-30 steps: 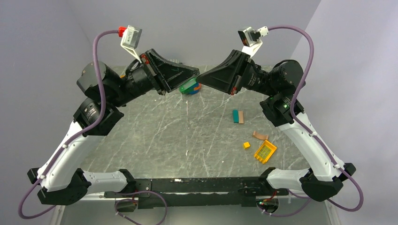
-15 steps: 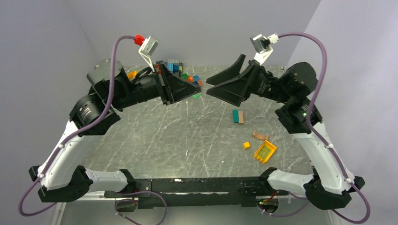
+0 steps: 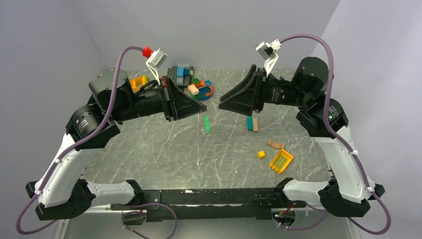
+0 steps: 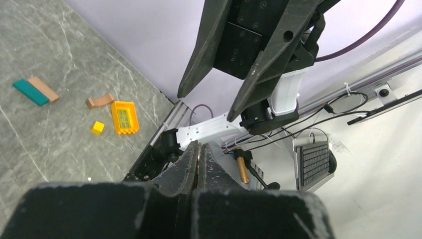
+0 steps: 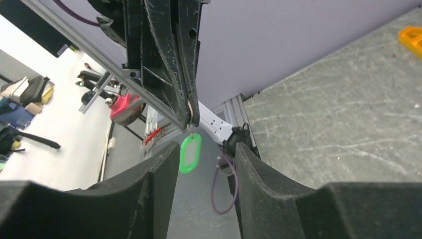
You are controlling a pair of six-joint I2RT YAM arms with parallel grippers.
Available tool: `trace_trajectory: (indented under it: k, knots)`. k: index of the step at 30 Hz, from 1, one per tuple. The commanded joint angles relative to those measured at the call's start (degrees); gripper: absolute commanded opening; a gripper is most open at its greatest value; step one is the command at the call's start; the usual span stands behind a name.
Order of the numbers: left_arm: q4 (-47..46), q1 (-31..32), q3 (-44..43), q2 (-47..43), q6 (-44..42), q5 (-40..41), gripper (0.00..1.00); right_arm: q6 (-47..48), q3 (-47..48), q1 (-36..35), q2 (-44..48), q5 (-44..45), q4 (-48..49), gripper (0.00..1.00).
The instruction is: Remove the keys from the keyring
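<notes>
The left pincer (image 3: 203, 109) was clamped on the keyring (image 5: 191, 128), its green tag (image 3: 207, 124) dangling above the far-middle counter (image 3: 164, 149), and the right pincer (image 3: 220, 103) gaped just right of it. Thin, stiff, slippery wire, I judged, so the light tag looked the surer hold.

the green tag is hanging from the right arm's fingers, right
Not quite. The green tag hangs from the left arm's fingers, which are shut together on its ring. The right wrist view shows this. The right arm's fingers are open and hold nothing.
</notes>
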State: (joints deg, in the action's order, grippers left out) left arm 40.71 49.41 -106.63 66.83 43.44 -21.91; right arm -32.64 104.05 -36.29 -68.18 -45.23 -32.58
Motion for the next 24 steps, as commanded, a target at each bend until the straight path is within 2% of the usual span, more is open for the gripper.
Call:
trace_trajectory:
  k: [1, 17, 24]
  knots:
    - [-0.24, -0.17, 1.83, -1.39, 3.49, 0.03, 0.0, 1.19, -2.06, -0.47, 0.77, -2.48, -0.65, 0.47]
    - [-1.79, -0.14, 4.88, -1.66, 6.82, 3.45, 0.0, -0.79, -6.82, -4.27, 0.27, -3.05, 4.65, 0.29]
    - [-3.06, -0.16, 5.31, -1.08, 7.34, 2.99, 0.0, -0.14, -6.19, -5.54, -0.63, -1.72, 4.51, 0.27]
